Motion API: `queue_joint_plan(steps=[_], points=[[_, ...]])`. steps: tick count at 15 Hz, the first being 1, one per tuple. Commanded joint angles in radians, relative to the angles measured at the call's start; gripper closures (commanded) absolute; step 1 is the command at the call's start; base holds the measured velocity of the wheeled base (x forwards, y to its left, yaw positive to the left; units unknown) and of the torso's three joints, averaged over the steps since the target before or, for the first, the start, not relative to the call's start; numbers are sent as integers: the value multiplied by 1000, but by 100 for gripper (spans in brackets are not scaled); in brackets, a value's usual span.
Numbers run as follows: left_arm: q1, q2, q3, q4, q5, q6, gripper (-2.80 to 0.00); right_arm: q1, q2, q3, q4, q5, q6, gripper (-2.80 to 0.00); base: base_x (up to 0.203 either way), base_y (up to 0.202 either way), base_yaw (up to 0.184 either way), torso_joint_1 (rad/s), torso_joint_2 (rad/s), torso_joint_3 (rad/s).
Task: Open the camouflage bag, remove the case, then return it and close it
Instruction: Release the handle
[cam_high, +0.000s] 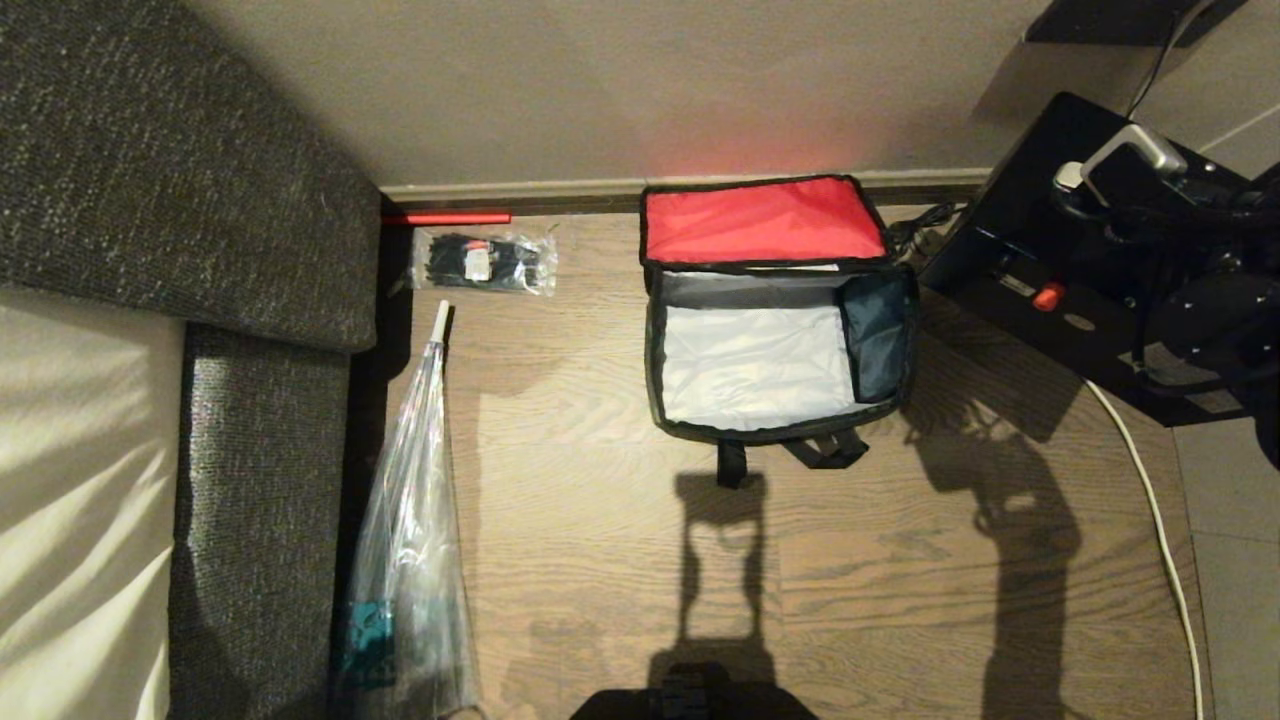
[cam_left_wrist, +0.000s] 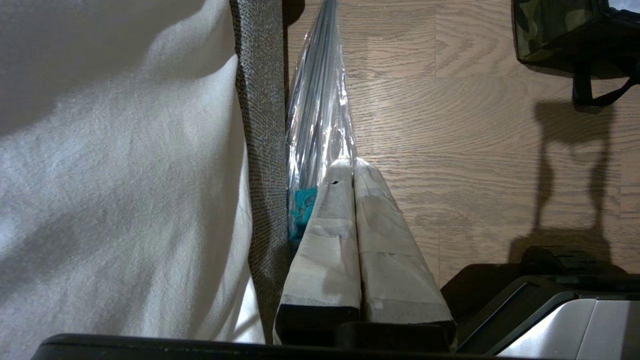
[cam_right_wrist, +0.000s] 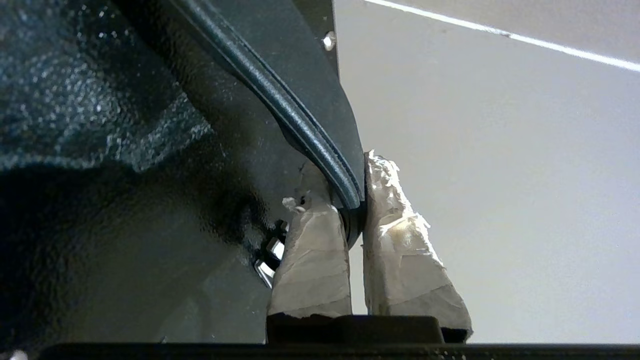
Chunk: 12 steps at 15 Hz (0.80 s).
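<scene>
The camouflage bag (cam_high: 655, 370) lies open on the wood floor by the wall, and a camouflage corner of it shows in the left wrist view (cam_left_wrist: 550, 30). Its red-lined lid (cam_high: 760, 220) is flipped back, and the pale inside (cam_high: 750, 365) holds a dark blue pouch. To the bag's right the black case (cam_high: 1060, 240) hangs tilted above the floor, showing a red button (cam_high: 1048, 296). My right gripper (cam_right_wrist: 347, 167) is shut on the case's black handle (cam_right_wrist: 300, 125), with the case body (cam_right_wrist: 100, 175) beside it. My left gripper (cam_left_wrist: 352, 162) is shut and empty, parked beside the sofa.
A grey sofa (cam_high: 200, 200) with a white cover (cam_high: 70, 500) fills the left side. A clear folded umbrella (cam_high: 410, 520) leans along it, and a packet of black ties (cam_high: 485, 262) lies near the wall. Under the case, a white cable (cam_high: 1150, 500) runs across the floor.
</scene>
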Motion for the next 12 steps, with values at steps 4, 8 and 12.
queue_joint_plan(steps=[4,8,12], points=[[1,-2,0,0,0,0,0,-12,23,1,-2,-7,36,0,0,0,0,0,0,0],[1,-2,0,0,0,0,0,-58,59,-20,10,-8,52,0,0,0,0,0,0,0],[0,-2,0,0,0,0,0,-89,87,-23,52,-7,99,0,0,0,0,0,0,0]])
